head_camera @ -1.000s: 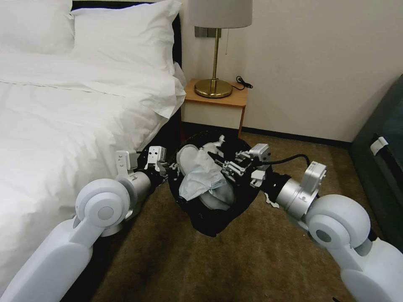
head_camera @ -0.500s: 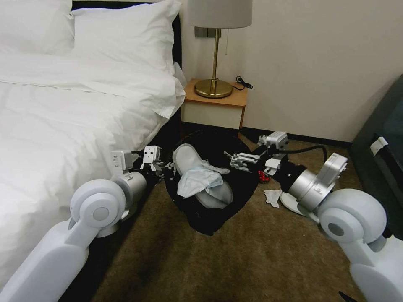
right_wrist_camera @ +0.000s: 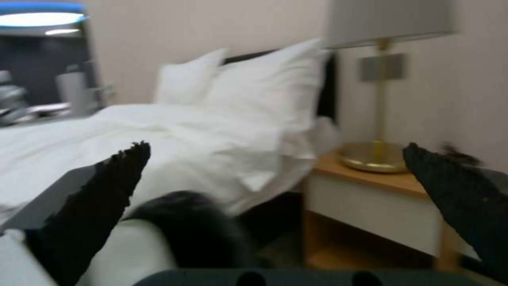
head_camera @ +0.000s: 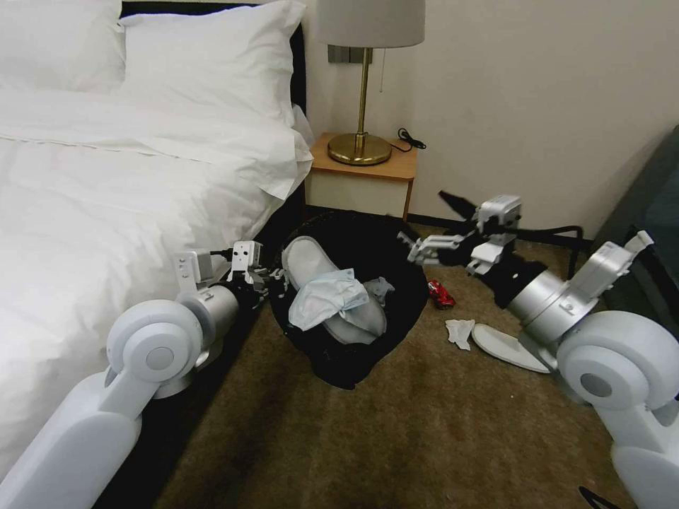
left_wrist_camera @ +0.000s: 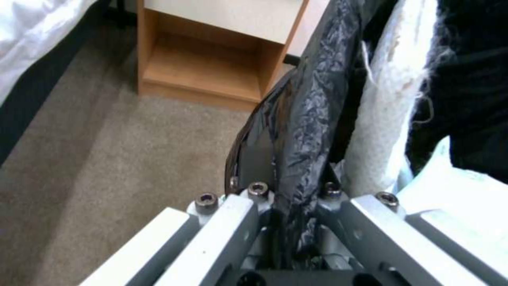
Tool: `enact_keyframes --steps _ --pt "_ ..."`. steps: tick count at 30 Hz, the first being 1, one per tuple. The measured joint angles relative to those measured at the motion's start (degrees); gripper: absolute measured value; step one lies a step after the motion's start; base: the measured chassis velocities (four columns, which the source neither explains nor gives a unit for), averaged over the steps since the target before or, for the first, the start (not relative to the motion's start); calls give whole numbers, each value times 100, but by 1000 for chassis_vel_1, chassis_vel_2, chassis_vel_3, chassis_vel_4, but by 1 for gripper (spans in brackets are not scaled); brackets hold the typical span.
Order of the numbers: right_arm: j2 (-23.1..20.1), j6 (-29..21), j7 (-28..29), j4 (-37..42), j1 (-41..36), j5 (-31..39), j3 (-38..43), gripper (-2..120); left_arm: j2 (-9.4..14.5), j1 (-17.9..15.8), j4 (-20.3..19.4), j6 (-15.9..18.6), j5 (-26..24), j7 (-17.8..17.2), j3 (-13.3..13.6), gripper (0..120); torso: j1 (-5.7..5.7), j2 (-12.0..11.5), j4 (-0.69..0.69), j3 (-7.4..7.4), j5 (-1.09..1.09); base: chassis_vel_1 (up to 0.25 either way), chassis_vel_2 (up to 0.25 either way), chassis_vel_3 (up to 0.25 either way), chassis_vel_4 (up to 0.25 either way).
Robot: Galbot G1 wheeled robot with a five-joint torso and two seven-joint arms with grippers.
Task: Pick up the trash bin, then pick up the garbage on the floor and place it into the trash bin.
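The black trash bin [head_camera: 396,283] is tilted toward me beside the bed, and my left gripper [head_camera: 272,277] is shut on its left rim. The left wrist view shows those fingers [left_wrist_camera: 233,214] pinching the black liner [left_wrist_camera: 296,159] at the rim, next to a white slipper [left_wrist_camera: 389,99]. Inside the bin lie that white slipper [head_camera: 308,261] and a pale crumpled tissue [head_camera: 325,300]. My right gripper [head_camera: 422,215] hangs open and empty above the bin's right rim, its black fingertips [right_wrist_camera: 101,198] wide apart. On the floor [head_camera: 396,438] lie a crushed red can [head_camera: 440,293], a white tissue [head_camera: 460,331] and a second slipper [head_camera: 509,346].
The bed [head_camera: 106,177] runs along the left. A wooden nightstand [head_camera: 361,180] with a brass lamp [head_camera: 362,145] stands against the wall behind the bin. A dark piece of furniture [head_camera: 636,240] borders the right. Open carpet lies in front.
My right gripper has drawn out of the bin's mouth, up and to the right, uncovering the can, tissue and slipper on the floor. The bin has shifted slightly left with the left arm.
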Motion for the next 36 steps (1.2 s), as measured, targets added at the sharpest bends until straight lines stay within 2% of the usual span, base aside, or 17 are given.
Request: enact_keyframes --steps 4,6,10,12,13,15,16,18,19,21,23,29,36 --pt "113 21 179 -207 -335 -153 379 107 3 101 -19 0 17 -17 -83 1 0 0 0 1 2 0 0 0 0" --pt "289 34 308 -281 -738 -341 807 101 -34 154 -28 0 39 -59 -113 1 0 0 -1 0 1 0 0 0 0" --pt "414 64 332 -282 -1156 -576 1169 101 -48 173 -30 0 89 -60 -122 1 0 0 0 0 2 0 0 0 0" --pt "587 131 321 -246 -1744 -967 1654 100 -52 175 -41 1 97 -58 -139 1 0 0 -2 0 1 0 0 0 0" --pt "587 131 321 -246 -1744 -967 1654 100 -52 175 -41 1 97 -58 -139 1 0 0 -2 0 1 0 0 0 0" --pt "841 243 240 -197 -2210 -1409 2012 100 -55 171 -44 0 97 -58 -152 1 0 0 -1 0 0 0 0 0 0" --pt "841 243 240 -197 -2210 -1409 2012 100 -55 171 -44 0 97 -58 -152 1 0 0 -1 0 0 0 0 0 0" --pt "1293 389 110 -199 -2569 -1886 2243 100 -76 184 -57 1 108 -58 -153 1 0 0 -2 -1 0 0 0 0 0" --pt "1293 389 110 -199 -2569 -1886 2243 100 -76 184 -57 1 108 -58 -153 1 0 0 -2 -1 0 0 0 0 0" --pt "1752 502 110 -221 -2748 -2087 2303 100 -95 231 -89 0 169 -55 -119 1 0 0 -2 0 1 0 0 0 0" --pt "1900 526 126 -216 -2788 -2125 2323 100 -98 258 -106 1 194 -53 -108 1 0 0 -1 0 0 0 0 0 0" --pt "2188 618 120 -147 -2935 -2189 2371 100 -103 307 -173 1 250 -37 -105 1 0 0 0 0 0 0 0 0 0" --pt "2291 658 90 -107 -3013 -2223 2383 100 -113 317 -215 0 278 -35 -91 1 -1 0 0 -1 0 -28 27 20 -27"
